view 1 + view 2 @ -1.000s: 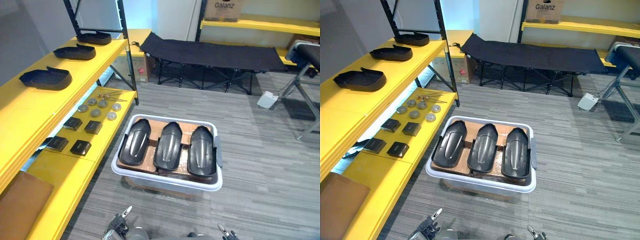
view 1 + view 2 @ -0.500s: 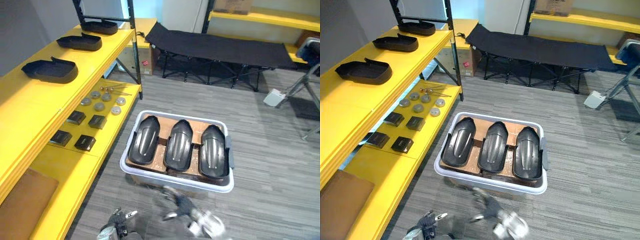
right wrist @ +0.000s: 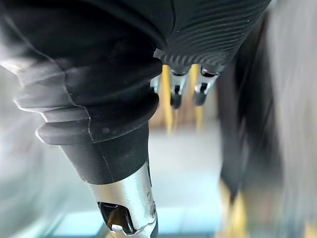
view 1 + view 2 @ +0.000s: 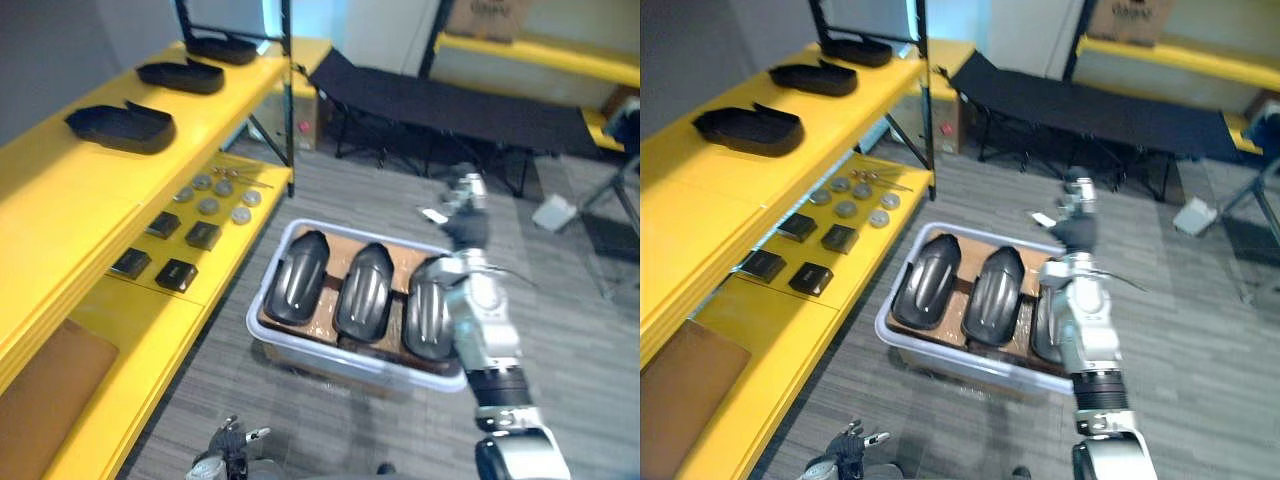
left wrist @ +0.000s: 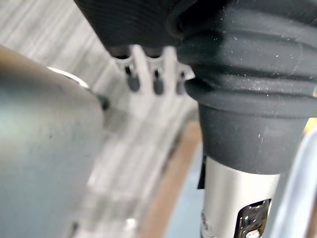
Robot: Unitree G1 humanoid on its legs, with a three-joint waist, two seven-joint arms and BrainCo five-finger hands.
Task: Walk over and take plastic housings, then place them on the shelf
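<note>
A grey striped floor (image 4: 560, 330) runs between a long yellow shelf (image 4: 60, 215) on the left and a dark folding cot (image 4: 450, 100) at the far side. On the shelf's upper level lie three similar housings (image 4: 120, 125). Its lower level holds small black boxes (image 4: 175, 273) and metal discs (image 4: 208, 205). Near the middle, a white bin (image 4: 330, 362) holds three black plastic housings (image 4: 365, 292) side by side on cardboard (image 4: 335, 255). The right hand (image 4: 466, 205) hangs over the bin's far right corner, its fingers (image 3: 176, 94) loosely straight and holding nothing. The left hand (image 4: 232, 445) sits low at the near edge, fingers relaxed and empty.
</note>
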